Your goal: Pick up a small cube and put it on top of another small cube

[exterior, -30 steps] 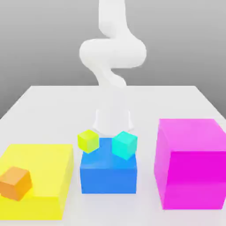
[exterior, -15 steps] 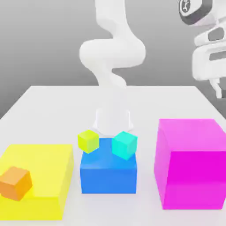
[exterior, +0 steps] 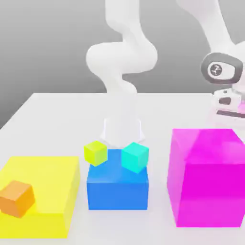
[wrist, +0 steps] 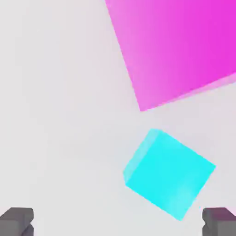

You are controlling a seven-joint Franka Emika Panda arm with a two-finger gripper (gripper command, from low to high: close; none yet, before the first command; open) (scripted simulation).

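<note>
Now, with the gripper (wrist: pixel 117 221) hanging fingers wide apart over the small cyan cube (wrist: pixel 168 177) on the table (wrist: pixel 60 115) just behind the big magenta block (exterior: pixel 206 174), turn the wrist square to its faces, centre, then descend.

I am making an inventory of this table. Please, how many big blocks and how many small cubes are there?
Big blocks: 3 (yellow block, blue block, pink block)
Small cubes: 4 (orange cube, yellow-green cube, turquoise cube, sky-blue cube)
Total: 7
</note>
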